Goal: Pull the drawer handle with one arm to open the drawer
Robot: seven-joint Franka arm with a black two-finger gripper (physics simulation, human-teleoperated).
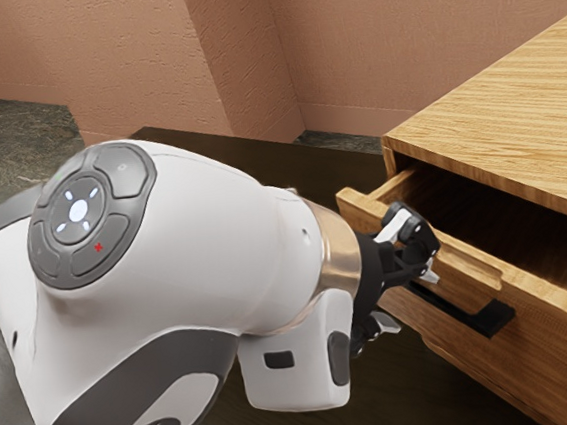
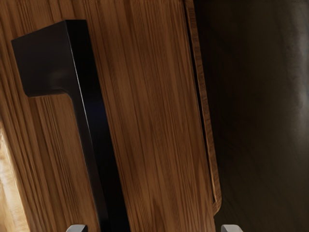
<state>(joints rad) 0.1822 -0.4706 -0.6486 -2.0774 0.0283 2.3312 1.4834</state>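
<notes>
The wooden drawer (image 1: 469,265) stands partly pulled out of its cabinet (image 1: 517,130), with its dark inside showing behind the front panel. A black bar handle (image 1: 471,312) is fixed on the drawer front (image 2: 154,121). My gripper (image 1: 420,258) is right at the drawer front, at the handle's upper end. In the wrist view the handle (image 2: 91,135) runs down between my two fingertips (image 2: 77,227), close to one and far from the other. The fingers stand wide apart, so the gripper is open around the bar.
The cabinet sits on a dark tabletop (image 1: 259,165) at the exterior view's right. Pink walls (image 1: 397,31) close the room behind it. My own white arm (image 1: 171,294) takes up the exterior view's left and lower middle.
</notes>
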